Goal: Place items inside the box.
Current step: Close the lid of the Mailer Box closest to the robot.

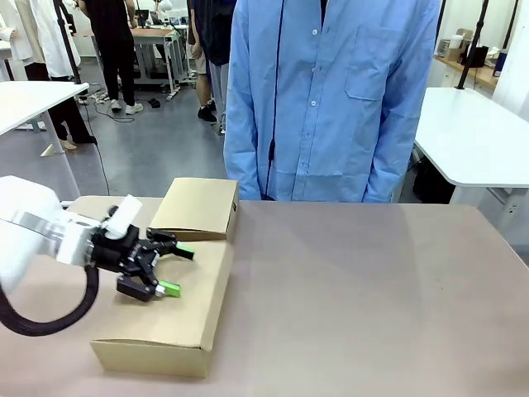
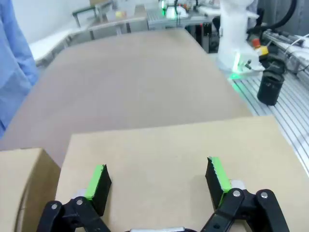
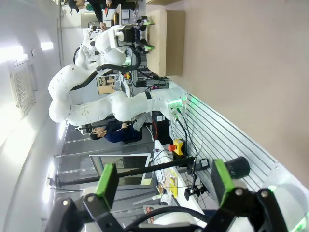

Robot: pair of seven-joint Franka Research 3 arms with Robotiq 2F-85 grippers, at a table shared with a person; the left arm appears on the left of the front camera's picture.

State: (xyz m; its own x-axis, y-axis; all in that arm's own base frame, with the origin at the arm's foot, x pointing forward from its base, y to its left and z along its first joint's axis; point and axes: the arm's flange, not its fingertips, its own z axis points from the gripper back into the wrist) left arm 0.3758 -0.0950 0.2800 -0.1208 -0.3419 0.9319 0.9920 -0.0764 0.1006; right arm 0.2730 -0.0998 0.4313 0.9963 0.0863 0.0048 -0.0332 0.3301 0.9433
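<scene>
Here the plain brown cardboard box [image 1: 169, 306] lies at the robot's left end of the beige table [image 1: 364, 298], its long flap folded flat over the top and a second, smaller closed box standing at the far end. The left gripper [image 1: 173, 269] hovers just above that closed top with its black, green-padded fingers [image 2: 99, 181] spread wide and nothing between them; the left wrist view shows only bare cardboard under the gap, so the placement reads as a check or a press on the lid, not a grasp. The right gripper [image 3: 164, 186] is parked well back from the work, near its own base, its fingers also wide apart and empty, and its camera looks along the table toward the box. A person in a light blue button shirt [image 1: 331, 99] stands at the far edge with arms hanging down, taking no part. No pouch, stapler or knife lies on the table; judging from the folded flap, the items are probably already inside, though the closed lid hides the interior, so I cannot tell for certain.
</scene>
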